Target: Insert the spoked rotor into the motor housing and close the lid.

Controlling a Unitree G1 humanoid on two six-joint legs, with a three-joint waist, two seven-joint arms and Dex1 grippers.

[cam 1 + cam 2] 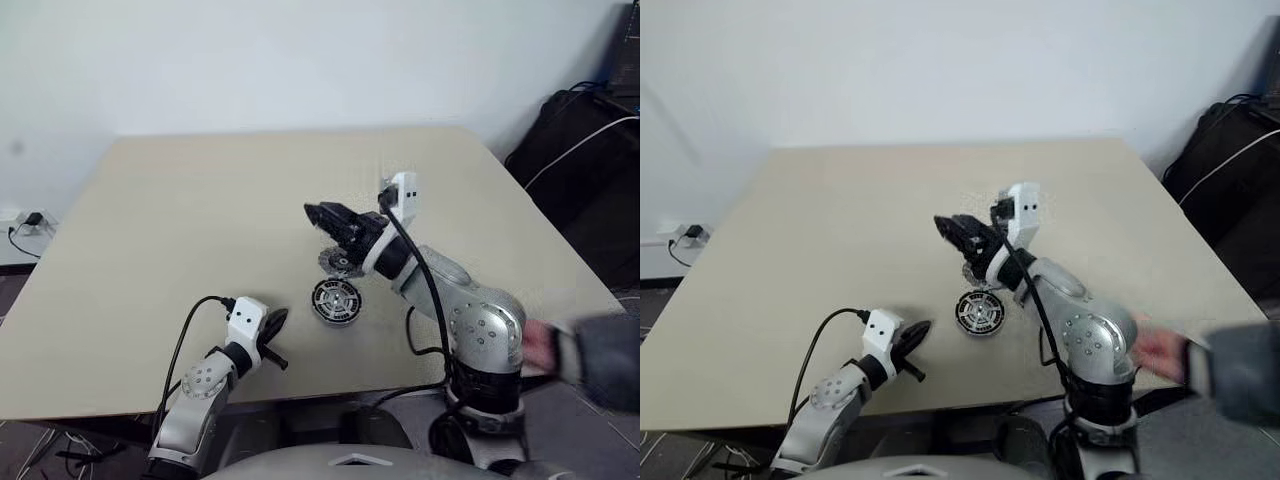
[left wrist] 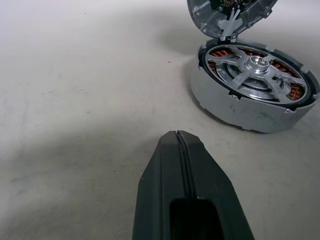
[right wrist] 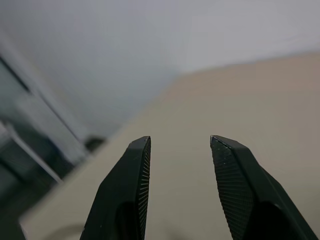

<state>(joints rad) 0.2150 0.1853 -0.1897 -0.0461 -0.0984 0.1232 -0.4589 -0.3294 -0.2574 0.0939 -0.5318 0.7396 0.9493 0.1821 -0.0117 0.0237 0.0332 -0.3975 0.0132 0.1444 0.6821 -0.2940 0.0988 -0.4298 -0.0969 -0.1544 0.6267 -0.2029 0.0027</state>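
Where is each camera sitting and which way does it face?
Eye views: on the head, looking down over the table, both arms, motor housing holding the spoked rotor.
Left wrist view: low along the shut left gripper, facing the housing and lid.
Right wrist view: along the open right gripper, facing table and wall.
Eye and left wrist views share the housing.

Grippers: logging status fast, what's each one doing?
Left gripper: closed, holding nothing.
Right gripper: open, holding nothing.
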